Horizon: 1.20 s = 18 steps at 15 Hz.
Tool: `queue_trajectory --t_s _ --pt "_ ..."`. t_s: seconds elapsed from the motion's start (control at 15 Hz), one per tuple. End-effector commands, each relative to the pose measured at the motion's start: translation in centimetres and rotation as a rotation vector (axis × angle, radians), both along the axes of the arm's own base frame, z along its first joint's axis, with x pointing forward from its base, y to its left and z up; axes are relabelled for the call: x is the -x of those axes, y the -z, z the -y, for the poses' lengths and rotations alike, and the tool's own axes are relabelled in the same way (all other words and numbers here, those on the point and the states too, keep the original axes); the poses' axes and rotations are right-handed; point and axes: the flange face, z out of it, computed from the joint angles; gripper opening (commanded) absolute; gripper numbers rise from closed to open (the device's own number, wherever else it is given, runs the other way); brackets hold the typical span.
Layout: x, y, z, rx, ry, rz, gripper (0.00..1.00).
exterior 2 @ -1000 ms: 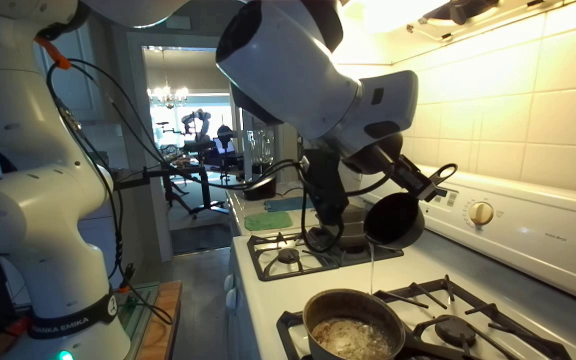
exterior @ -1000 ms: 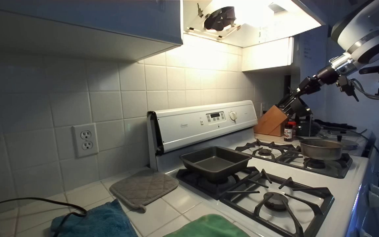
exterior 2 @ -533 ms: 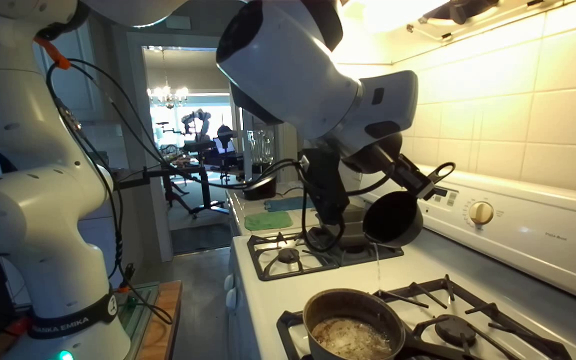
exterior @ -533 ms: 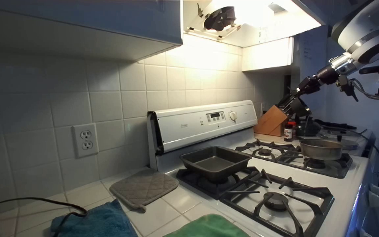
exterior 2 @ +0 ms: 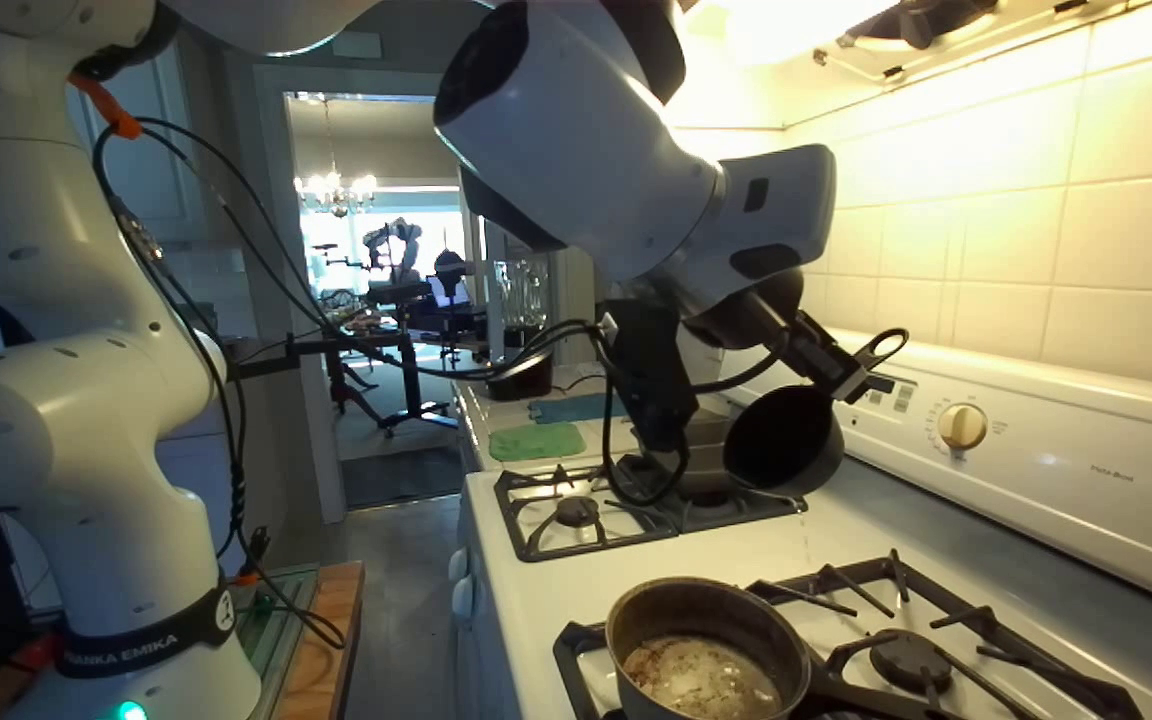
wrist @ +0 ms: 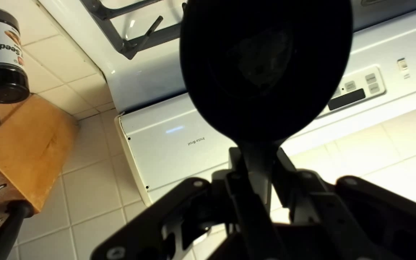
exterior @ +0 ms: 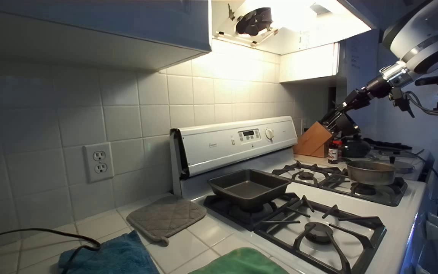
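Currently, your gripper (wrist: pixel 259 159) is pinching the handle (wrist: pixel 261 167) of a black pot (exterior 2: pixel 786 440) that hangs tilted just below it; farther down, a saucepan (exterior 2: pixel 701 610) with pale contents (exterior 2: pixel 701 680) stands on the stove (exterior 2: pixel 556 600).

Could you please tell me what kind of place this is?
Probably a home kitchen: there is a gas stove with a baking pan on it, and a wooden knife block.
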Motion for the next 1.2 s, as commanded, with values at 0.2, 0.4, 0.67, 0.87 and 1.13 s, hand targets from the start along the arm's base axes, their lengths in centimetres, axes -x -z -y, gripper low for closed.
queue_trajectory --t_s 0.2,0.4,0.67,0.87,1.13 --pt "0.0 1.1 0.3 0.011 0.024 -0.180 0.06" --pt "-0.2 1.4 0.7 0.020 0.041 -0.260 0.06" --pt "-0.7 1.7 1.4 0.031 0.076 -0.367 0.06" --pt "-1.4 2.2 2.0 0.015 0.102 -0.466 0.06" --pt "-2.9 2.5 2.8 -0.038 0.148 -0.571 0.06"
